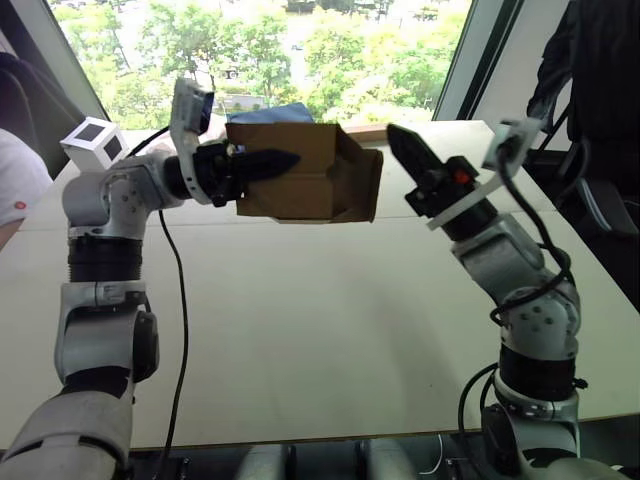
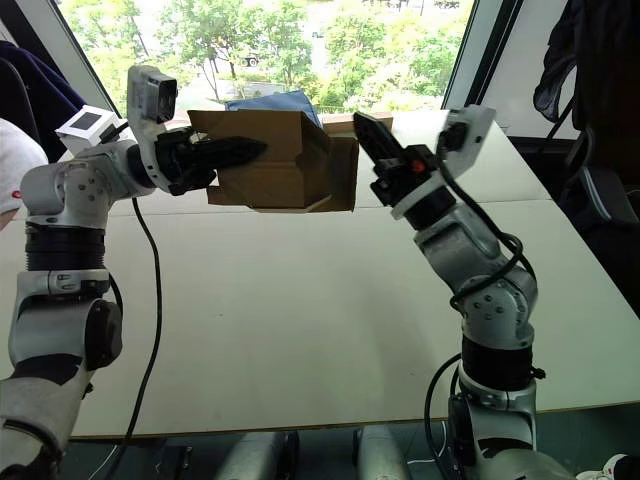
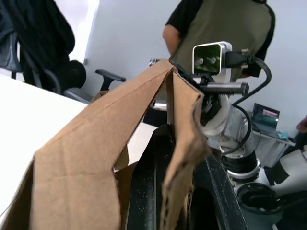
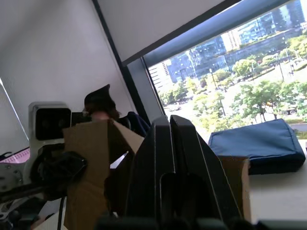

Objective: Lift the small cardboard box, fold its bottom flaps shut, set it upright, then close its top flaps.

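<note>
Here the small cardboard box (image 1: 300, 172) is being held in the air above the white table (image 1: 320, 310), on its side, its end flaps hanging partly open; its inside cannot be seen. One wall is being pinched between the left gripper's (image 1: 272, 161) fingers. The right gripper (image 1: 408, 150) is being kept just beside the flaps, fingers pressed together, arm raised.

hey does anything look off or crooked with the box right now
Nothing looks damaged. The small cardboard box is held in the air on its side by the left gripper, clamped on one wall. Its flap on the right gripper's side sticks out ajar, not folded shut. The right gripper is shut, close beside that flap.
</note>
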You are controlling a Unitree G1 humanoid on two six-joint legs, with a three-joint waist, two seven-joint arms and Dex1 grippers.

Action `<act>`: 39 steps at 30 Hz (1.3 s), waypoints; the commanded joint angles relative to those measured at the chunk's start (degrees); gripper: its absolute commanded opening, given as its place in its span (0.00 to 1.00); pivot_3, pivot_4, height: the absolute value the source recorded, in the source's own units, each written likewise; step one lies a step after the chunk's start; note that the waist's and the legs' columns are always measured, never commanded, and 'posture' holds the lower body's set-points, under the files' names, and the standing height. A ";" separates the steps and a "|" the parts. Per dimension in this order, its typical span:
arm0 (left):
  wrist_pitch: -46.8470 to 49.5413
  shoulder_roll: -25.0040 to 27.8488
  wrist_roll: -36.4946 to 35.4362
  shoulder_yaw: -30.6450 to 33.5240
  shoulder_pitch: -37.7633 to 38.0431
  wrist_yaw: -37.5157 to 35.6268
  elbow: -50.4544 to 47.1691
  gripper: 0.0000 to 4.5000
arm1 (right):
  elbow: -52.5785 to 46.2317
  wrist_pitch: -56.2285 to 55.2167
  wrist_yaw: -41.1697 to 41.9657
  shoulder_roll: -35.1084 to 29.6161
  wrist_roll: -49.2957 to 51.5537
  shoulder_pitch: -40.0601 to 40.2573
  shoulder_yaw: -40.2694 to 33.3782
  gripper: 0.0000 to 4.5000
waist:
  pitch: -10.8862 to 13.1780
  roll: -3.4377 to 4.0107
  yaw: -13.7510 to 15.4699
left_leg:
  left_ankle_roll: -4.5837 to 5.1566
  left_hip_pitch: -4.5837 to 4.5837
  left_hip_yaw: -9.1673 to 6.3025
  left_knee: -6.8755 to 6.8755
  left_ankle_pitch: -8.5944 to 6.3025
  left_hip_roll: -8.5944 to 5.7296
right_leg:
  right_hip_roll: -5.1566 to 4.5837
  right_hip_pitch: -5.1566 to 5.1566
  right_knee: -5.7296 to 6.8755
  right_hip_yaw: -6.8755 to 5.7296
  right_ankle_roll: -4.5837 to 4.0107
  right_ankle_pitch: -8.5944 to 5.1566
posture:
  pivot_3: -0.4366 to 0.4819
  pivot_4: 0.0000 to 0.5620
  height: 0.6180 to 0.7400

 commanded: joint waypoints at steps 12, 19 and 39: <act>-0.98 1.30 -2.52 0.02 0.43 -1.22 -2.23 0.00 | -3.54 2.81 4.21 1.82 -0.90 -1.20 3.51 0.01 | 0.00 0.00 0.01 | 0.00 -0.03 0.01 0.03 0.00 -0.01 | 0.00 -0.07 0.03 0.04 0.00 0.00 | 0.48 0.27 1.00; -0.64 1.42 -2.44 -1.87 1.38 -2.89 -2.94 0.00 | -3.01 3.00 6.13 3.09 -2.70 -0.86 5.41 0.01 | 0.00 0.00 0.03 | 0.01 -0.04 0.02 0.03 0.00 -0.01 | 0.01 -0.07 0.04 0.04 0.00 0.00 | 0.48 0.27 1.00; 0.83 2.58 -3.27 -3.02 1.47 -3.37 -2.49 0.00 | -7.51 4.91 12.04 -0.10 -1.93 2.48 2.93 0.01 | 0.00 0.00 0.13 | 0.01 -0.06 0.02 0.04 0.00 -0.01 | 0.01 -0.11 0.05 0.05 0.00 0.00 | 0.48 0.27 1.00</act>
